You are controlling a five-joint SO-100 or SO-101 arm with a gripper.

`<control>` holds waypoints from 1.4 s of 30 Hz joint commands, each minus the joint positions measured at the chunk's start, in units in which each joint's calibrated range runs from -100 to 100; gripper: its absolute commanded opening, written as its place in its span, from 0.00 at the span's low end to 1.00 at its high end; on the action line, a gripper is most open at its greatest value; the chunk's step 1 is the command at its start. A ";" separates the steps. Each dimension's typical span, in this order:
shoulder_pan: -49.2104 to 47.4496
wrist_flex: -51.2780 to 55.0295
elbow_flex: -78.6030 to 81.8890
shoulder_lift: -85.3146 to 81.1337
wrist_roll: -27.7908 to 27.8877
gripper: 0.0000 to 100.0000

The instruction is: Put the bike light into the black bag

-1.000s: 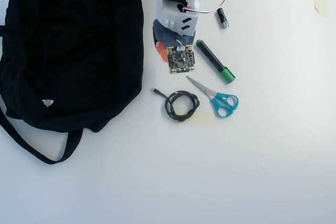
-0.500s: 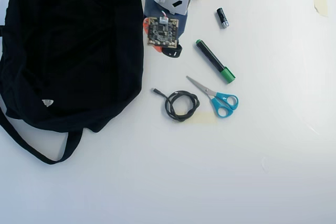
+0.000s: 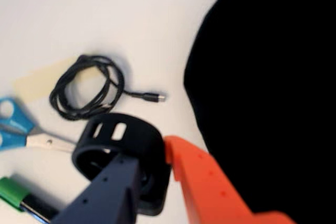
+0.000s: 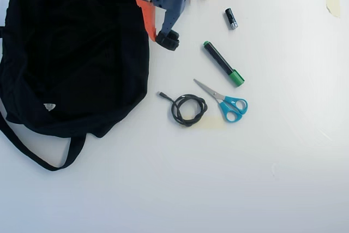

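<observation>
The bike light [image 4: 170, 41], a small black body with a slotted rubber loop, is held between the fingers of my gripper [image 4: 159, 36], just right of the black bag's edge. In the wrist view the bike light [image 3: 142, 137] sits between the orange finger [image 3: 205, 182] and the dark blue finger [image 3: 105, 198] of my gripper [image 3: 149, 156], which is shut on it. The black bag [image 4: 71, 53] lies floppy over the left of the table, with a white triangular label and a long strap. It fills the right of the wrist view [image 3: 273, 93].
A coiled black cable [image 4: 188, 108], blue-handled scissors [image 4: 226, 102], a green-capped marker [image 4: 223, 64] and a small black cylinder [image 4: 231, 18] lie on the white table to the right of the bag. Cable [image 3: 86, 85] and scissors [image 3: 21, 132] show in the wrist view too.
The arm has swung up and left toward the bag's edge. The bike light has gone with it, held in the fingers, and the wrist board now sits over the bag's top.
</observation>
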 commanded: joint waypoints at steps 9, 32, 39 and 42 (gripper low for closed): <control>22.65 -12.29 -2.09 2.04 -1.51 0.02; 36.19 -16.94 -3.44 30.18 -1.40 0.29; 3.88 -12.81 -2.99 3.87 -3.29 0.29; -7.86 -14.27 -3.98 2.37 -3.29 0.20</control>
